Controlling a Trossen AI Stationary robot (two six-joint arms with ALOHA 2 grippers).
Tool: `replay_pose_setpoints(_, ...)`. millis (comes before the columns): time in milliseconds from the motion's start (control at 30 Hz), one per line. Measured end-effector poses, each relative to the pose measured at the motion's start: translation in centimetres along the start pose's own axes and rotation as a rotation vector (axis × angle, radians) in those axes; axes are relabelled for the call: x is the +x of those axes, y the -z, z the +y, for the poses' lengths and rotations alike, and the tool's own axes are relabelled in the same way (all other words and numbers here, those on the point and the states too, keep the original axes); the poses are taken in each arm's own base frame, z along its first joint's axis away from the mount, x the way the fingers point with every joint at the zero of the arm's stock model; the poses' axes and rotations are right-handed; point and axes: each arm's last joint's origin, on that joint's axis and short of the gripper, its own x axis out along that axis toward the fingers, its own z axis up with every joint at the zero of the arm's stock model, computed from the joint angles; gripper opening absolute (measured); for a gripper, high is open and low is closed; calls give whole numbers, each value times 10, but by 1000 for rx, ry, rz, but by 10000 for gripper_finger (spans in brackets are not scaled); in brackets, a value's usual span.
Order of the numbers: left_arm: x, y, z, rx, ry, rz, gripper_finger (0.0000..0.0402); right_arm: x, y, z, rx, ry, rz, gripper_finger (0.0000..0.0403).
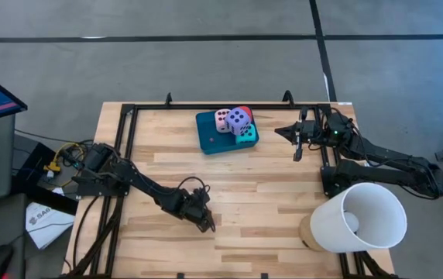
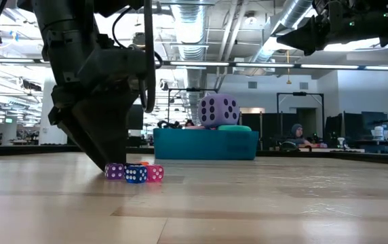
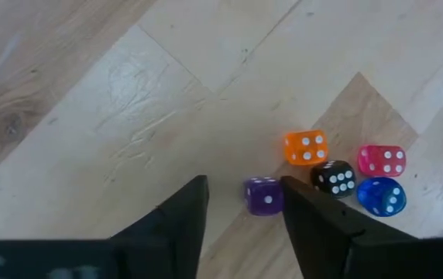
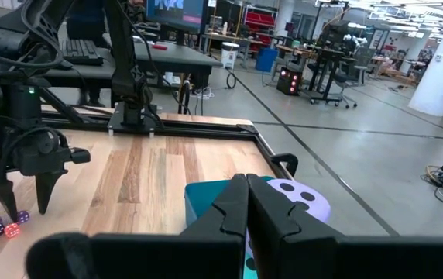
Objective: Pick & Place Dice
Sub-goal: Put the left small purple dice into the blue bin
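Between my left claw's (image 3: 241, 213) two parted fingers, down at the boards, sits a small purple die (image 3: 263, 195), not visibly pinched. At two o'clock from it lie four more small dice, five in all: orange (image 3: 305, 147), black (image 3: 334, 178), pink (image 3: 382, 160), blue (image 3: 382, 195). Far off at one o'clock on the table (image 1: 268, 194), the tray (image 1: 210, 133) carries the big soft dice: I count purple (image 1: 238, 118) on top, pink (image 1: 222, 121), turquoise (image 1: 246, 138), red barely showing. My right claw (image 1: 299, 141), pressed shut, hovers at the tray's three o'clock. No writing is legible to me.
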Motion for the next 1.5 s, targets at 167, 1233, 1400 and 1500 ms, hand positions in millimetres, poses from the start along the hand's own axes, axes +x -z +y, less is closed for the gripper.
replay_pose_setpoints(167,0,0,1,2,-11,3,111,0,0,0,0,0,0,0)
replay_pose_setpoints(1233,-9,-19,10,57,-1,-15,48,0,1,0,2,-2,5,0)
replay_pose_setpoints(1400,-18,-36,19,73,-3,-34,48,0,1,0,2,-2,7,0)
replay_pose_setpoints(1500,-32,-50,25,79,15,-81,48,0,1,0,3,-2,8,0)
